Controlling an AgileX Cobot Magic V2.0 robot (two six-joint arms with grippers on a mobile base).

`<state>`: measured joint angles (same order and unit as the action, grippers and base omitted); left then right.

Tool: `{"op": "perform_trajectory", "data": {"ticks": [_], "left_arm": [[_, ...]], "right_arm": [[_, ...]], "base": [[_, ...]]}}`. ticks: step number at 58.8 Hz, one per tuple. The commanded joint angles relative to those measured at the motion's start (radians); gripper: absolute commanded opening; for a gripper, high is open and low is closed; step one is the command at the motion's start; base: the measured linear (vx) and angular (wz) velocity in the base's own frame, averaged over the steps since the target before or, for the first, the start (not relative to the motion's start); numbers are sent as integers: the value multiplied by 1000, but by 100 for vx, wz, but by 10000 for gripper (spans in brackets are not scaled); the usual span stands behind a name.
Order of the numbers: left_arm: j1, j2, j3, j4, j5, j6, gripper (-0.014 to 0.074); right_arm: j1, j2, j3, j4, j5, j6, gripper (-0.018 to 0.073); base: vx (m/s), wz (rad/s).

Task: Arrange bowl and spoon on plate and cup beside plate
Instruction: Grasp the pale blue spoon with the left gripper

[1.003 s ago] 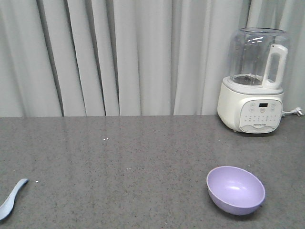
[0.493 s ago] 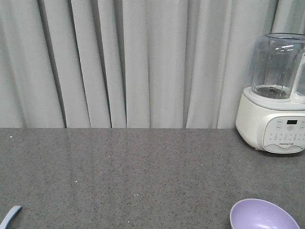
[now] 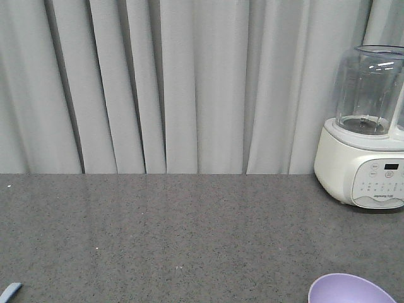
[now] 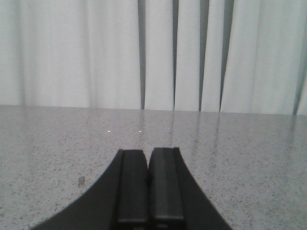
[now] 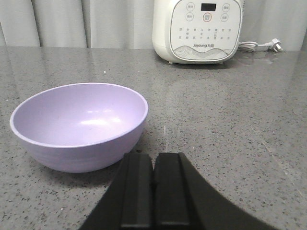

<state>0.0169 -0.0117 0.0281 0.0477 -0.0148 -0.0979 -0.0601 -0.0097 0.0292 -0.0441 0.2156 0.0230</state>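
The lavender bowl (image 5: 79,124) stands upright on the grey speckled table (image 5: 230,120), just ahead of the right tool (image 5: 153,160) and to its left, not touching it. That tool's two black fingers are pressed together with nothing between them. The left tool (image 4: 147,158) is likewise drawn together and holds nothing, well above the table. In the front view one end of the spoon (image 3: 9,291) shows at the lower left edge, well apart from the bowl at the lower right, and a white Joyoung blender (image 3: 366,132) stands at the back right before the curtain (image 3: 158,82).
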Motion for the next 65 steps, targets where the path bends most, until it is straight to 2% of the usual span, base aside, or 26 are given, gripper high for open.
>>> {"op": "perform_trajectory", "data": {"ticks": [1, 16, 27, 33, 38, 45, 53, 58, 65], "left_arm": [[-2, -4, 26, -9, -84, -1, -6], [-2, -4, 26, -9, -85, -1, -6], [-2, -4, 25, -10, -149, -2, -6], [-2, -4, 8, -10, -233, -8, -6], [-2, -4, -71, -9, -252, -8, -6], [-2, 34, -276, 13, -135, 11, -6], [-2, 175, -522, 116, 164, 77, -4], [-2, 279, -597, 152, 280, 98, -2], [-2, 394, -601, 150, 333, 98, 24]], "right_arm": [[-1, -21, 17, -16, -91, -23, -9], [-1, -21, 17, 15, -231, -23, -9], [-1, -20, 17, 15, -358, -23, -9], [-1, -20, 11, 15, -418, -23, -9], [-1, -18, -62, 15, -401, -23, -9], [-1, 53, -278, -6, -198, -37, -9], [-2, 212, -475, -38, 58, -56, -9], [-2, 313, -512, -86, 91, -56, -6], [-2, 423, -509, -90, 77, -42, 4]], "base": [[0, 0], [0, 0], [0, 0], [0, 0], [0, 0], [0, 0], [0, 0], [0, 0], [0, 0]]}}
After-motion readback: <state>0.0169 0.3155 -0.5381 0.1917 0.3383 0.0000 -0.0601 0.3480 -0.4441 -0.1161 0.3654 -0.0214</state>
